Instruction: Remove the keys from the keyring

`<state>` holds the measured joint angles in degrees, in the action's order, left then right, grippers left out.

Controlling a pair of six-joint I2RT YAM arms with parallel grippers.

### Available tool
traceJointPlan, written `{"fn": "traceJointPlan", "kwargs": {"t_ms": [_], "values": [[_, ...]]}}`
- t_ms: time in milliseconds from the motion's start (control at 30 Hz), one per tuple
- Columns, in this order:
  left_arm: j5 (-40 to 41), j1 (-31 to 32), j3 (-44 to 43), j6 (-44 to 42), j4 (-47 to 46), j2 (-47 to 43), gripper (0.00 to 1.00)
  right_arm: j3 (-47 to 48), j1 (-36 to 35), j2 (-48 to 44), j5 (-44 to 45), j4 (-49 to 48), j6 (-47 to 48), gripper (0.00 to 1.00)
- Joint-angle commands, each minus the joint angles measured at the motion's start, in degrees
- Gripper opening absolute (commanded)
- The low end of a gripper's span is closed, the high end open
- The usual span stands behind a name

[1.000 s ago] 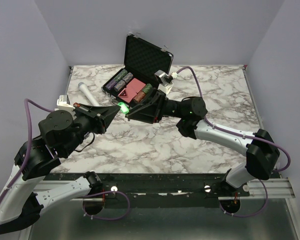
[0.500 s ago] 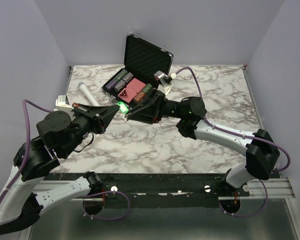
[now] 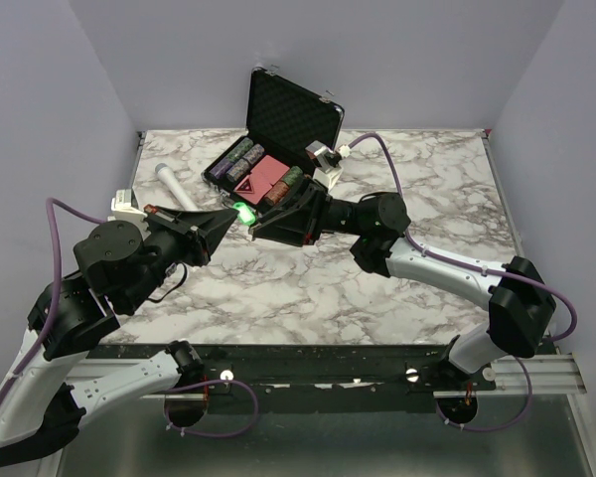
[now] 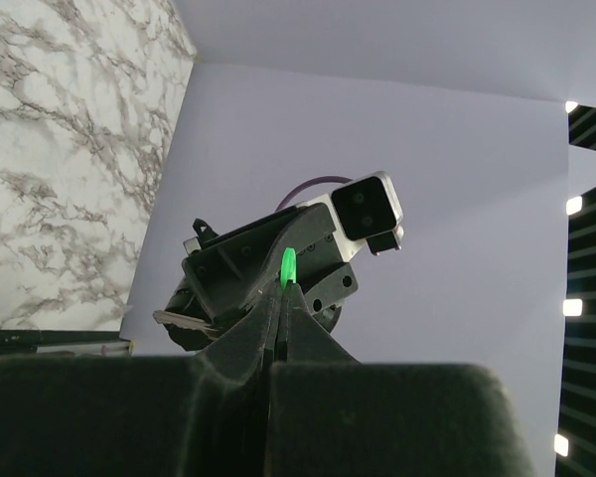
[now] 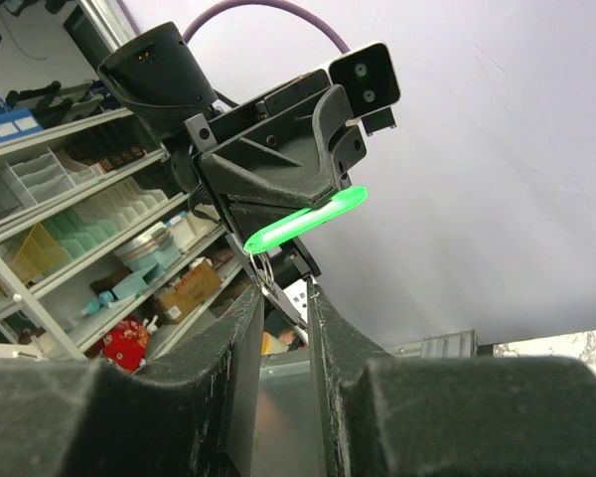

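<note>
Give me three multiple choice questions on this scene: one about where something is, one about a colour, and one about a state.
1. Where is the green key?
A. lying on the marble
B. in the air where the left hand and right hand meet
C. beside the arm bases

2. What colour is the microphone?
A. white
B. red
C. blue

3. How is the chip case?
A. shut
B. upside down
C. open, lid upright

Answers:
1 B, the left hand's fingers pinch it in mid-air.
2 A, it lies white to the left of the case.
3 C, its foam-lined lid stands up.
</note>
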<state>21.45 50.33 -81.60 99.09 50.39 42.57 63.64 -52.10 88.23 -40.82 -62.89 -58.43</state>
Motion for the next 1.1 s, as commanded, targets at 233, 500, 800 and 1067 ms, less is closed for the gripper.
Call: {"fn": "traceJointPlan", "kwargs": {"t_ms": [233, 500, 800, 1067], "values": [[0.52, -0.23, 0.92, 0.67, -0.73, -0.73, 0.00, 0.52, -0.46, -0.51, -0.40, -1.79, 0.34, 0.34], [0.52, -0.23, 1.09, 0.84, -0.82, -0.82, 0.00, 0.00, -0.37, -0.60, -0.23, -2.23, -0.01, 0.25], [0.52, -0.23, 2.85, 1.46, -1.08, -1.78, 0.00, -0.36, -0.37, -0.86, 0.21, -1.88, -0.10, 0.03], [-0.01, -0.23, 5.75, -0.03, -3.80, -3.63, 0.26, 0.17, -0.37, -0.60, -1.98, -0.31, -0.81, 0.01]]}}
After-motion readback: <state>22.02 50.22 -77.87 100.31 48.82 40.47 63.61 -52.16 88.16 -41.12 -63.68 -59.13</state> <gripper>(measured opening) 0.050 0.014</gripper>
